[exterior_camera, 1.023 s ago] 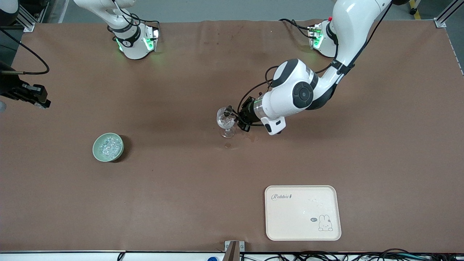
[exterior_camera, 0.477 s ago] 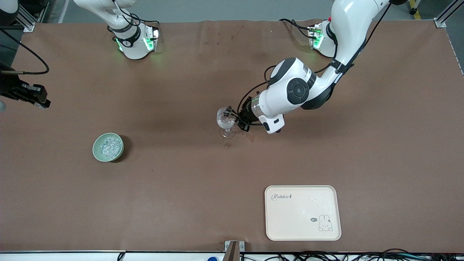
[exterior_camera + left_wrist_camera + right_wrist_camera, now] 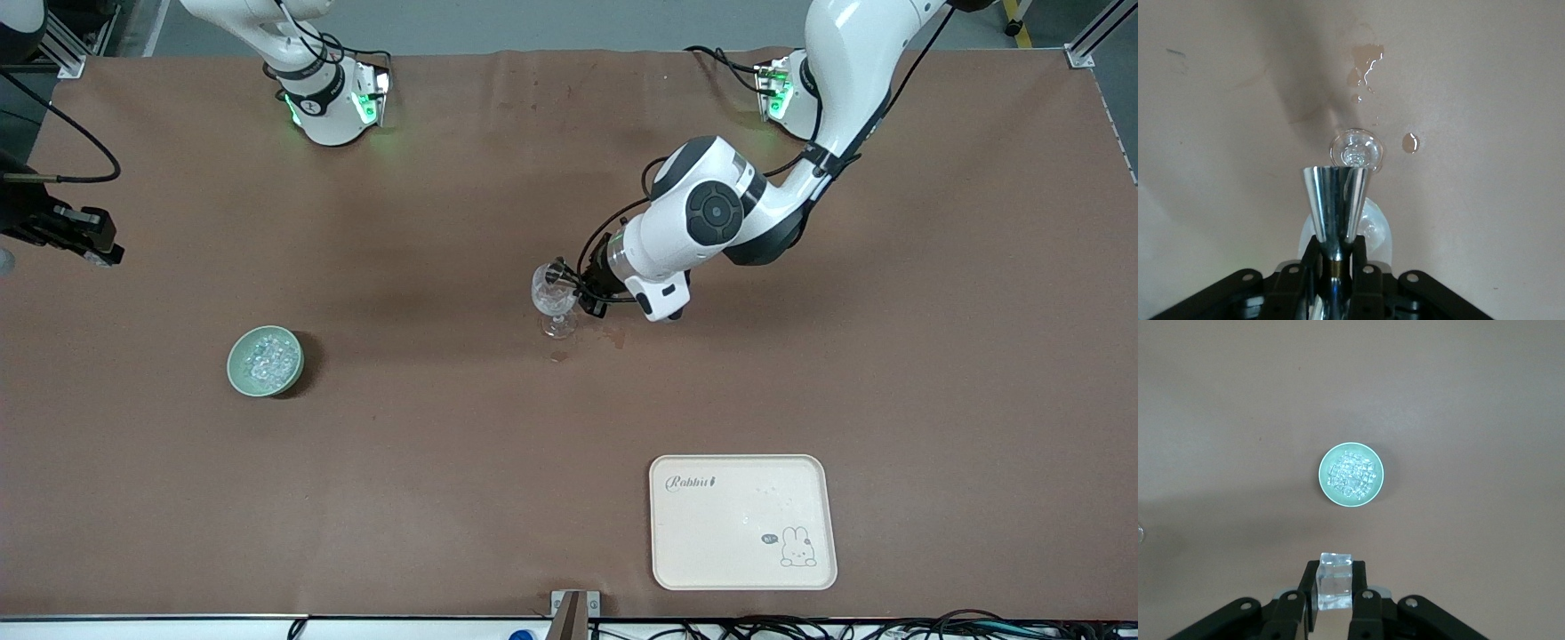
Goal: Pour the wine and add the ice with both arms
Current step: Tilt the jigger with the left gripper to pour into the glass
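Ice position, gripper states
My right gripper [image 3: 1335, 600] pinches one cube [image 3: 1335, 581] above the ice [image 3: 1352, 475] bowl [image 3: 1327, 488]; my left gripper [image 3: 1336, 267] clamps one jigger [image 3: 1335, 200] over one glass [image 3: 1357, 148].

The only readable text is the cursive word "Rabbit", printed in dark script in one corner of the cream rounded-rectangular plastic tray [image 3: 743, 522] lying on the brown tabletop [image 3: 444, 444]. A small dark speech-bubble mark beside the tray's rabbit drawing is too tiny to read.

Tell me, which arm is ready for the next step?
Probably left: the left end effector holds the metal cup right over the glass. The right end effector grips an ice cube over the right arm's end of the table.
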You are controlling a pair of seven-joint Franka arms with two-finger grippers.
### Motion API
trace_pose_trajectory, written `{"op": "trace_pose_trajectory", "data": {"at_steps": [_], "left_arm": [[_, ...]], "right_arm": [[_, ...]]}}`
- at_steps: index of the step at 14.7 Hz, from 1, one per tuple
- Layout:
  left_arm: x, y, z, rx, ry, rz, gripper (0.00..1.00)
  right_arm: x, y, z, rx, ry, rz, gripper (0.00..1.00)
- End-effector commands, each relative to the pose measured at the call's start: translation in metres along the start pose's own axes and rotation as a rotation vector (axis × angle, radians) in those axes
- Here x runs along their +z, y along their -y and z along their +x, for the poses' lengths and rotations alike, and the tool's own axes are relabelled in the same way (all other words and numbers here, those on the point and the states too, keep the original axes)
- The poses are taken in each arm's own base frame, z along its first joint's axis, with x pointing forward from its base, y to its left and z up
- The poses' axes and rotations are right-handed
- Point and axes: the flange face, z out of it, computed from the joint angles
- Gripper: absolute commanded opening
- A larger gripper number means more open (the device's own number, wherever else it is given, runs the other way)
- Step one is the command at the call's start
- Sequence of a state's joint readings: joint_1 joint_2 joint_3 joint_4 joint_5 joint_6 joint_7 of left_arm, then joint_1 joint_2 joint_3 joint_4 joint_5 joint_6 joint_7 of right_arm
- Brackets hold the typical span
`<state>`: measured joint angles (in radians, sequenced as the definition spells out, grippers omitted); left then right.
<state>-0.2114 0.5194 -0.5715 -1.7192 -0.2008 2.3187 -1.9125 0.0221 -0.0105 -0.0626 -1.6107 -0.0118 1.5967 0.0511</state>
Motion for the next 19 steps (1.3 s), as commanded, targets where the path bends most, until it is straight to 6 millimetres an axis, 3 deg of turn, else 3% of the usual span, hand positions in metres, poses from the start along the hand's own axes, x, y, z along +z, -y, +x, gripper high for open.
{"op": "trace_pose_trajectory", "data": {"at_steps": [1,7,9,11,13,17,19], "left_arm": [[-0.006,0.000,-0.003,-0.013,-0.021,-0.013,0.00],[-0.008,-0.008,0.006,-0.036,0.006,0.015,0.00],[-0.023,-0.014,0.001,-0.043,0.082,0.053,0.00],[-0.046,-0.026,0.022,-0.036,0.185,0.098,0.00],[-0.066,-0.035,0.030,-0.011,0.289,0.096,0.00],[-0.102,-0.078,0.096,-0.051,0.426,0.013,0.01],[-0.114,-0.103,0.143,-0.093,0.506,-0.038,0.01]], "right_arm": [[-0.001,0.000,0.003,0.004,0.000,0.000,0.05],[0.000,0.002,0.004,0.002,0.001,0.000,0.05],[0.000,0.003,0.004,0.001,0.001,0.000,0.05],[0.000,0.003,0.004,0.001,0.001,0.002,0.05],[0.002,0.003,0.005,0.001,0.004,0.000,0.05],[0.003,0.003,0.005,0.004,0.007,0.006,0.06],[0.003,0.007,0.005,0.007,0.008,0.013,0.06]]}}
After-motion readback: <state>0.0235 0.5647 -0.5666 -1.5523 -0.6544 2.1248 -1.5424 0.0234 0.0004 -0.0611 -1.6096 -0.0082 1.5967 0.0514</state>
